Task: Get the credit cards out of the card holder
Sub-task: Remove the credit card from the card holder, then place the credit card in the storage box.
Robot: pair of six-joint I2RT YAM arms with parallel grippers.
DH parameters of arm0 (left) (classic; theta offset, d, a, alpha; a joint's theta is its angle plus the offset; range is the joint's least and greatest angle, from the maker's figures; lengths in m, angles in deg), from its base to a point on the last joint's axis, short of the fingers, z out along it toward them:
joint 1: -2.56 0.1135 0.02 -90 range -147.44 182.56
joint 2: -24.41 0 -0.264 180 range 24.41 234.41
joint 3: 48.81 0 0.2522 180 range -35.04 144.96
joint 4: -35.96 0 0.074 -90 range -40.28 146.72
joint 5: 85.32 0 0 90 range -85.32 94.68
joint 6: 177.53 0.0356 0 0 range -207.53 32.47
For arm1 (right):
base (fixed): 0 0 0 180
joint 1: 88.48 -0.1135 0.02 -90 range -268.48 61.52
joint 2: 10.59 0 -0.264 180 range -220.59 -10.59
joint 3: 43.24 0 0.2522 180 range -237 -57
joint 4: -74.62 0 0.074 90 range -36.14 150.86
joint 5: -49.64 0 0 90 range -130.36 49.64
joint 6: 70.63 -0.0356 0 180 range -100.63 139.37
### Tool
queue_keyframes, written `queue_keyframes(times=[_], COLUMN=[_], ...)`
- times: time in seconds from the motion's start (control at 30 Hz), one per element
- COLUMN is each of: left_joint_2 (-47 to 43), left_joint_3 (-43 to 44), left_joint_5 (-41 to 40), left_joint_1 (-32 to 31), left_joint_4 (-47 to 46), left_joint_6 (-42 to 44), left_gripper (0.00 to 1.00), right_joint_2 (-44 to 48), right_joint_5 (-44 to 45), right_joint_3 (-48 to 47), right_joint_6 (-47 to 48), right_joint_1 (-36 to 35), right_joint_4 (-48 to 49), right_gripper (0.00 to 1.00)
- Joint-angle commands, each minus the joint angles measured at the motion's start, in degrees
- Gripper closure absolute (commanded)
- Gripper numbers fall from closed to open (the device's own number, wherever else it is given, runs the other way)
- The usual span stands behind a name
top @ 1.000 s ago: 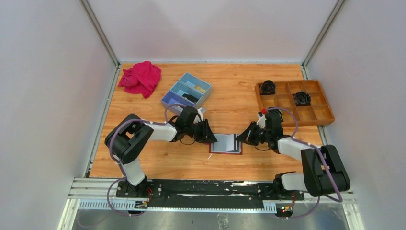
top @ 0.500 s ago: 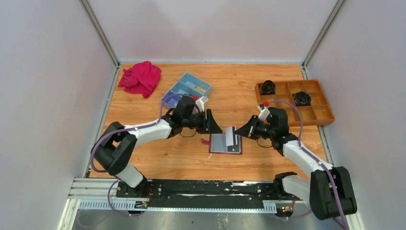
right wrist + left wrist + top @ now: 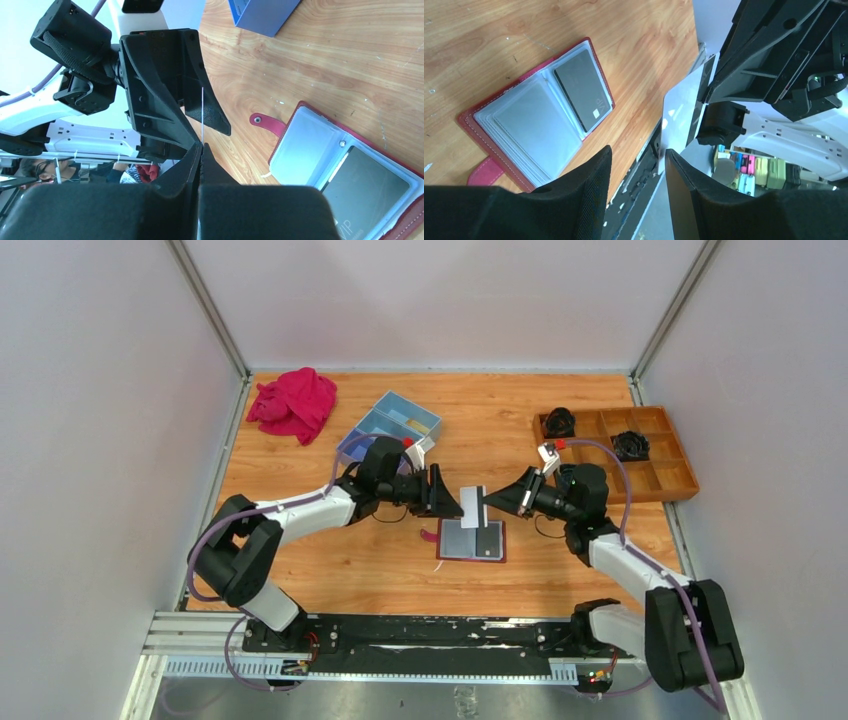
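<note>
Ideally the right gripper point(image 3: 201, 150), clamping a thin whitish credit card point(image 3: 679, 117), steadies it so the gaping left gripper point(image 3: 638, 157) closes squarely.

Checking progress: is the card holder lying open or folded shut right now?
Open. The card holder lies spread flat, its clear pockets facing up, with a dark card showing in one pocket.

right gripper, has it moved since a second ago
Yes: the right gripper, shut on a credit card, has moved up the top view, off the card holder lying on the table.
</note>
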Motion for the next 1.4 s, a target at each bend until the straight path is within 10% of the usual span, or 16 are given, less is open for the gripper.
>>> queue_keyframes(times=[0.0, 0.33, 0.67, 0.87, 1.07, 1.37], left_joint_2=[-1.65, -1.86, -2.2, -4.92, -8.15, -4.25], left_joint_3=[1.63, 3.22, 3.02, 2.08, 18.43, 31.25], left_joint_5=[1.67, 4.43, 1.78, -2.29, -32.08, -68.11], left_joint_1=[0.3, 0.3, 0.3, 0.37, -1.34, -1.9], left_joint_4=[0.67, -5.13, -5.16, -0.94, 42.42, 58.24], left_joint_6=[-0.96, -6.8, -8.2, -7.41, 10.03, 7.53], left_gripper=[0.53, 0.6, 1.0, 1.0, 1.0, 1.0], right_joint_2=[-1.69, -6.57, -7.17, -3.11, 6.14, 7.9], right_joint_5=[-2.4, -1.3, -2.09, 1.39, 19.86, 23.84], right_joint_3=[0.49, 1.63, 1.24, -2.79, -12.36, -13.25], right_joint_6=[-3.22, -7.55, -6.42, 3.8, 21.04, 21.97], right_joint_1=[-0.31, -3.45, -3.68, -3.31, -3.0, -2.66], right_joint_4=[5.83, 14.21, 12.01, -8.36, -40.88, -43.67], right_gripper=[1.0, 1.0, 1.0, 0.46, 0.4, 0.4])
